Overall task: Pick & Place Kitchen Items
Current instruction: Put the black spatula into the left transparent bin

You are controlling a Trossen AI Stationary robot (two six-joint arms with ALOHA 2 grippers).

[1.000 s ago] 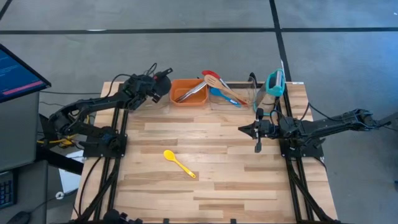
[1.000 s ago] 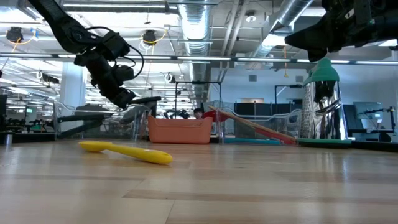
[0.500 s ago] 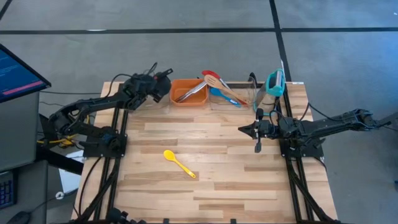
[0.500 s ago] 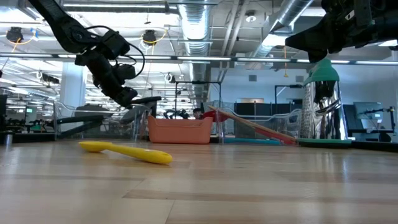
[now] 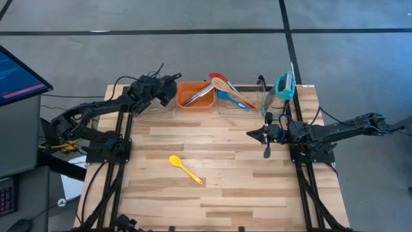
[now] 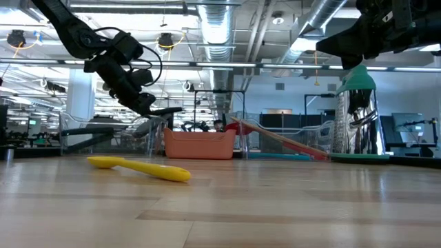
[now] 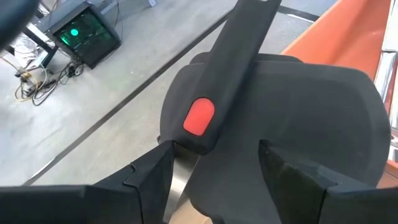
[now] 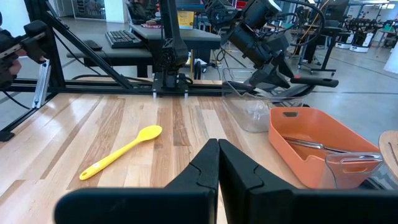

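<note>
The left gripper, at about eleven o'clock on the wooden table, is clamped on a black spatula held in the air just beside the orange bin and above a clear bin. The right gripper waits near three o'clock, fingers pressed together on nothing, and a yellow spoon lies loose near seven o'clock. To do this well, the spatula should probably be centred over the intended bin before the jaws part.
</note>
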